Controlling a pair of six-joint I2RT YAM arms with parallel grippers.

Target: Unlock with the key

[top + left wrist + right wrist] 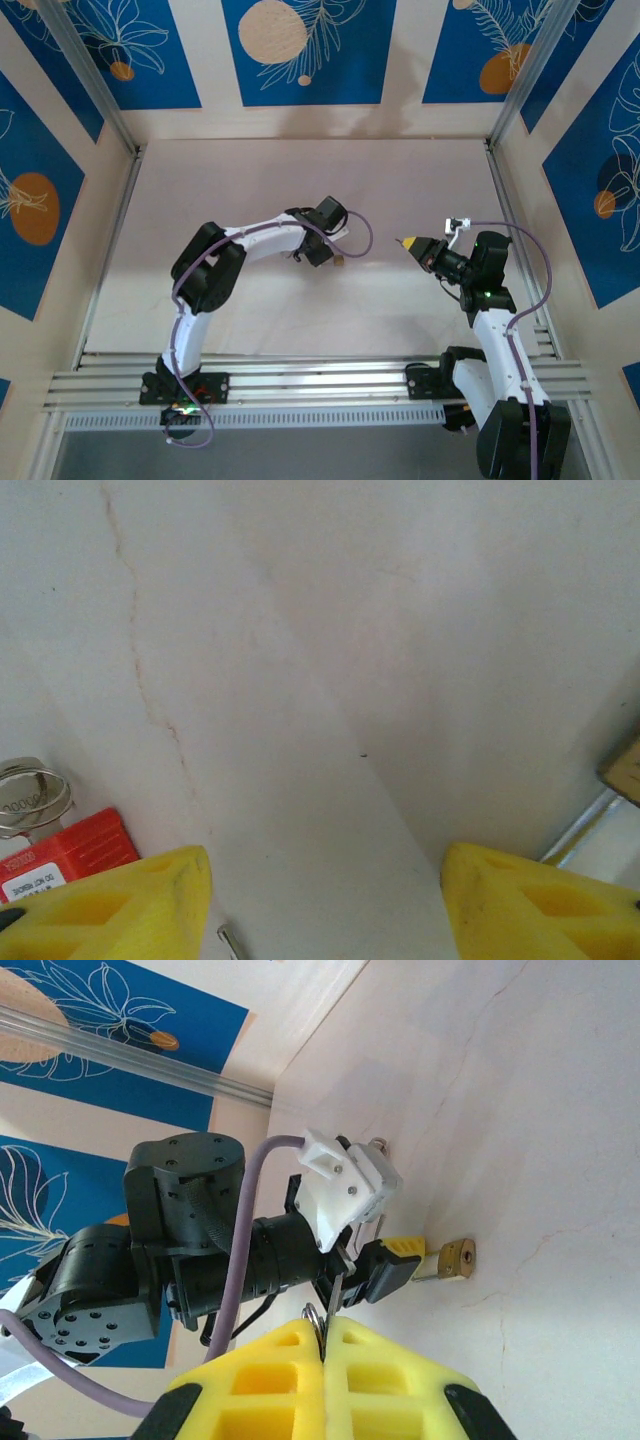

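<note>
Though near — key (336, 1294), padlock (457, 1257) apart.

Two arms — the left arm (260, 238) and the right arm (492, 338) — one gold lock (457, 1258), one red tag (70, 852), one wire ring (32, 798), and maybe one key (334, 1300), hard to see.

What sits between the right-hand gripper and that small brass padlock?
Nothing: in the top view the table is bare between the right gripper, shut on the key, and the brass padlock.

Lab enclosure: aluminium rails (300, 380), panelled walls (300, 50)
</note>
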